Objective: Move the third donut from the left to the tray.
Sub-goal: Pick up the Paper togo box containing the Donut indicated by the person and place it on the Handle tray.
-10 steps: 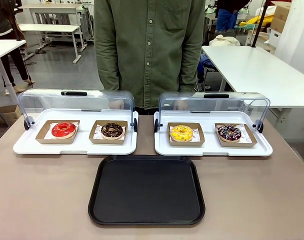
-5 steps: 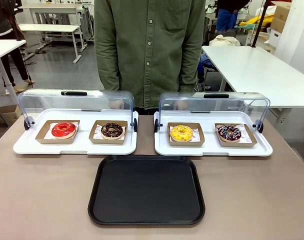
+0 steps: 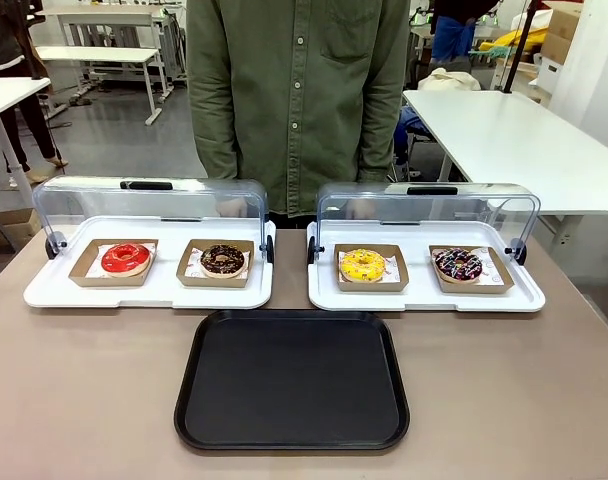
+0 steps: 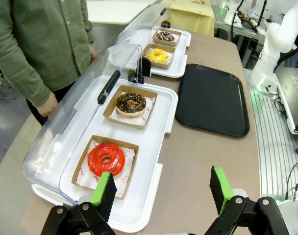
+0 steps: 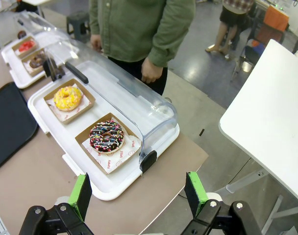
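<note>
The yellow-iced donut point(image 3: 363, 264) sits in its brown cardboard holder on the left half of the right white tray point(image 3: 424, 299), whose clear lid is swung back; it also appears as the yellow donut point(image 4: 158, 55) and the yellow donut point(image 5: 67, 97). The black tray point(image 3: 292, 380) lies bare at the table's front middle, seen too as the black tray point(image 4: 212, 98). My left gripper point(image 4: 161, 188) is open above the table's left end. My right gripper point(image 5: 137, 196) is open above the right end, empty.
A red donut point(image 3: 125, 257) and a chocolate donut point(image 3: 222, 259) rest on the left white tray point(image 3: 144, 296). A dark sprinkled donut point(image 3: 458, 264) lies right of the yellow one. A person in a green shirt point(image 3: 299, 95) stands at the far edge, hands behind the lids.
</note>
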Available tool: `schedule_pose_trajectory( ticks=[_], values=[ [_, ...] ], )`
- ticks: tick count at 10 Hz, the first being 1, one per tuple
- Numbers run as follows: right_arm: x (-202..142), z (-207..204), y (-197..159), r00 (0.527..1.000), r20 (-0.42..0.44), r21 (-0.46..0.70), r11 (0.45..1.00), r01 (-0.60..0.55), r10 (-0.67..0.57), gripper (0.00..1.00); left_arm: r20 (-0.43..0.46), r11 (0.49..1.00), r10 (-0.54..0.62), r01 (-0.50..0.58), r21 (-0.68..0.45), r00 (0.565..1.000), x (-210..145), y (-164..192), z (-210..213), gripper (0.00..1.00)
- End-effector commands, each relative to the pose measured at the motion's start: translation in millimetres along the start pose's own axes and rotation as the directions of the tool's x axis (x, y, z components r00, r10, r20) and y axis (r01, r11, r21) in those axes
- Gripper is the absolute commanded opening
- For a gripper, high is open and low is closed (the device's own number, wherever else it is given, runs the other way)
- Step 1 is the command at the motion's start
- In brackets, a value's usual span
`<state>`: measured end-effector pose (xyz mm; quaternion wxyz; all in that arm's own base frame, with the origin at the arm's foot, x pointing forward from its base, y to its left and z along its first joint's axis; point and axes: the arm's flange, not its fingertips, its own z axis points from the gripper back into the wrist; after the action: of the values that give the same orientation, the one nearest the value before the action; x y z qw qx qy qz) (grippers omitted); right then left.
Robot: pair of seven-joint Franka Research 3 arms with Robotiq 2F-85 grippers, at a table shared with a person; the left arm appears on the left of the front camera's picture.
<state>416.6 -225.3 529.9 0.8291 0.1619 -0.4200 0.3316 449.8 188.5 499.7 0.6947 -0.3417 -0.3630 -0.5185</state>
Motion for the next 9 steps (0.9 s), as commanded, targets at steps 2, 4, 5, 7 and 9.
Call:
schedule_pose_trajectory(
  ticks=[2, 4, 5, 7, 9],
  values=[
    [-0.2, -1.6, -1.6, 0.999, 0.033, 0.0, 1.0, -0.022, 0.022, 1.0, 0.001, 1.0, -0.002, 0.002, 0.001, 1.0, 0.5, -0.3, 0.5, 1.0],
    [-0.2, -1.6, -1.6, 0.999, 0.033, 0.0, 1.0, -0.022, 0.022, 1.0, 0.001, 1.0, -0.002, 0.002, 0.001, 1.0, 0.5, -0.3, 0.5, 1.0],
    [-0.2, -1.6, -1.6, 0.999, 0.033, 0.0, 1.0, -0.022, 0.022, 1.0, 0.001, 1.0, -0.002, 0.002, 0.001, 1.0, 0.5, -0.3, 0.5, 1.0],
    [-0.2, -1.6, -1.6, 0.999, 0.033, 0.0, 1.0, -0.022, 0.022, 1.0, 0.001, 1.0, -0.002, 0.002, 0.001, 1.0, 0.5, -0.3, 0.5, 1.0],
    [-0.2, -1.6, -1.6, 0.999, 0.033, 0.0, 1.0, -0.022, 0.022, 1.0, 0.001, 1.0, -0.002, 0.002, 0.001, 1.0, 0.5, -0.3, 0.5, 1.0]
  ],
)
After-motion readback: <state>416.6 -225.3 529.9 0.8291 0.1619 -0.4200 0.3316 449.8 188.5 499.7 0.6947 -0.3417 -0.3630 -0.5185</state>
